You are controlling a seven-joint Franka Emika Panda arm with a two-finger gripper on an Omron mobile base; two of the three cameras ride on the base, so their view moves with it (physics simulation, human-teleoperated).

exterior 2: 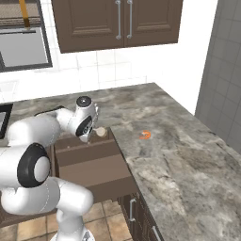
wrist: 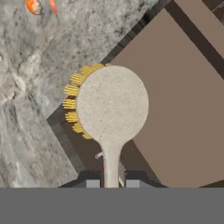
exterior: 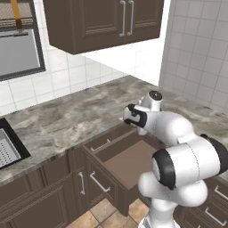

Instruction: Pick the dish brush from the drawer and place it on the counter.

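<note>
The desk (exterior 2: 179, 160) is a long marbled grey-and-beige stone top that turns a corner against the tiled walls, over dark brown cabinets. Below its edge the drawer (exterior: 129, 162) stands pulled out, its lighter brown floor bare in both base views. The arm bends down over the drawer's back corner, next to the desk's edge.

The gripper (wrist: 112, 183) is pinched on the brush (wrist: 112, 105), its tips pressed against the slim cream handle on either side. In the hand view the round pale head rises straight up from the tips, with yellow bristles fringing one side (the side facing the stone). The head lies over the dark rim of the drawer, partly before the drawer floor and partly before the desk's edge. In the right base view the head shows just beside the wrist, at the drawer's far corner.

A small curled orange thing (exterior 2: 145, 135) lies on the desk, well apart from the brush.
</note>
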